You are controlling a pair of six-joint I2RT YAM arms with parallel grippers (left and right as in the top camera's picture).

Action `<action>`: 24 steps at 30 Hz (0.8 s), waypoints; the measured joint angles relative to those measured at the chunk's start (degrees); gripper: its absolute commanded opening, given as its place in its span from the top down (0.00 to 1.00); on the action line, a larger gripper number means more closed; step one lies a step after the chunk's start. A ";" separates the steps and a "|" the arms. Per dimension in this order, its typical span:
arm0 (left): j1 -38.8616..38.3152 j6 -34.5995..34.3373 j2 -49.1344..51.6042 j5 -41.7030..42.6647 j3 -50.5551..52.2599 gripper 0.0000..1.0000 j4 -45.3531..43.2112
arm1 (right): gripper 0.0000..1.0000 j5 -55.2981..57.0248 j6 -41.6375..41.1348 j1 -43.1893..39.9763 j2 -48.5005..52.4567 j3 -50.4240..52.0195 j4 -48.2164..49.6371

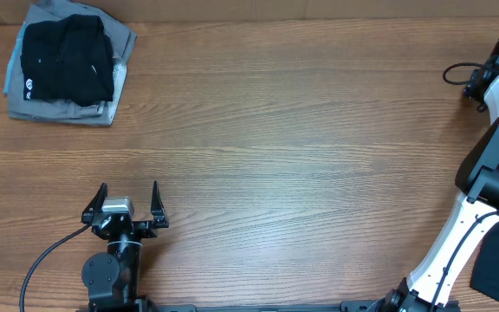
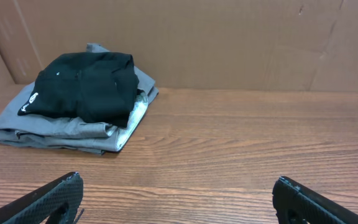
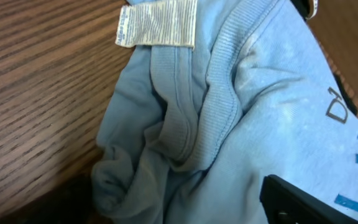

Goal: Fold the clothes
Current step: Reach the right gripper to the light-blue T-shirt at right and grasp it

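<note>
So the table (image 1: 275, 130) is basically bare wood across the middle, which is good, because that's where we want the light blue T-shirt (image 3: 260, 112) to end up. Right now it's bunched in a heap on the wood right under the right wrist camera, out past the right side of what the overhead view catches. The folded black and grey pile (image 1: 66, 62) sits in the far left corner and isn't ours, so we'd steer clear of it. The right arm (image 1: 483, 173) reaches off toward that right edge. Of the right hand we only see one dark finger (image 3: 303, 204) low over the cloth, but it's open and not pinching anything yet. The left hand (image 1: 129, 186) waits near its base with the jaws spread wide, grasping nothing. Our take: don't grab a fat wad. Go for the ribbed collar (image 3: 222, 106) just below the white label (image 3: 157, 23), pinch it, then drag the shirt to mid-table so the left hand can take a shoulder and we can spread it flat before folding.
</note>
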State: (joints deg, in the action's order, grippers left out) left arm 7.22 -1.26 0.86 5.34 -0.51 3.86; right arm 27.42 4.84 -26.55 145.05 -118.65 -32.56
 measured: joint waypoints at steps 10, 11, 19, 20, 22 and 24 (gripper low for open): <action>0.00 -0.02 0.00 0.00 0.00 0.00 0.00 | 0.86 -0.04 -0.90 -0.11 1.18 -0.96 -1.99; 0.00 -0.02 0.00 0.00 0.00 0.00 0.02 | 0.90 0.04 -1.11 -0.11 1.20 -1.27 -2.82; 0.00 0.00 0.00 0.00 0.00 0.00 0.00 | 0.96 -0.44 -6.40 -0.42 1.20 -8.48 -11.21; 0.00 0.00 0.00 0.02 0.00 0.00 0.02 | 0.96 -0.46 -7.30 -0.42 1.11 -9.53 -12.13; 0.00 0.00 0.00 0.02 0.00 0.00 0.00 | 0.96 -0.57 -8.87 -0.42 0.39 -10.69 -13.97; 0.00 -0.02 0.00 0.02 0.00 0.00 0.00 | 0.96 -0.66 -10.47 -0.42 -1.44 -10.84 -15.56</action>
State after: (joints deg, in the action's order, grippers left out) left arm 7.22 -1.28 0.86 5.37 -0.51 3.86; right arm 26.76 -5.63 -26.96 143.61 -129.49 -48.12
